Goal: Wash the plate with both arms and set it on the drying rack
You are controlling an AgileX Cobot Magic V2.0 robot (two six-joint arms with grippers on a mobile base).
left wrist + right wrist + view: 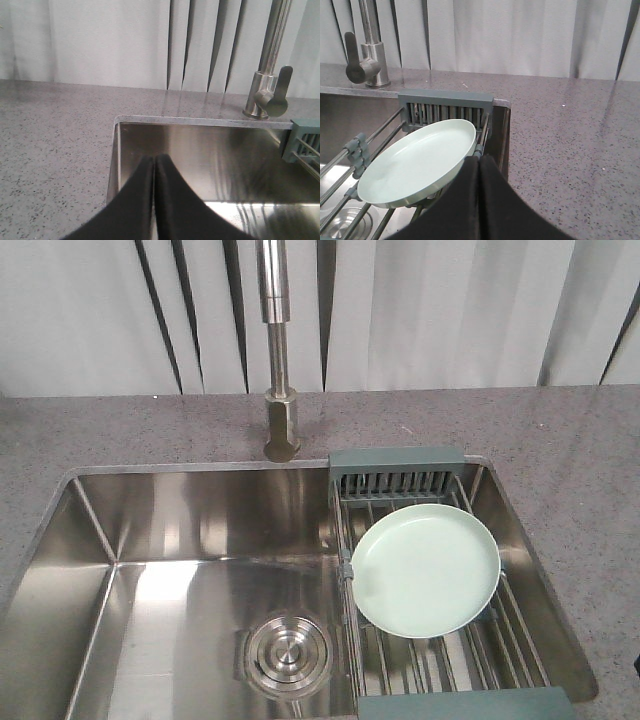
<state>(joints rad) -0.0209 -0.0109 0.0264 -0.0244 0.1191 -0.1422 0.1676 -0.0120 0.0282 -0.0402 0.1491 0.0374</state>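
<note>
I read this as either the very start or the finish: the plate (425, 569) lies on the drying rack (400, 461) at the sink's (150, 540) three o'clock side. Both pincers are closed, empty: left pincer (154, 165) over the sink's nine o'clock rim, right pincer (480, 165) just beside the plate. If unwashed, next comes opening the right pincer onto its rim. Only the front view shows the drain strainer (288, 652) fully; no arms appear there.

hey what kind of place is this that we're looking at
Most likely a kitchen sink area, perhaps a mock-up. A stainless steel sink basin is set into a speckled grey stone-like countertop, a steel faucet stands behind it, and a round mint-green plate rests on a steel-rod drying rack.
</note>
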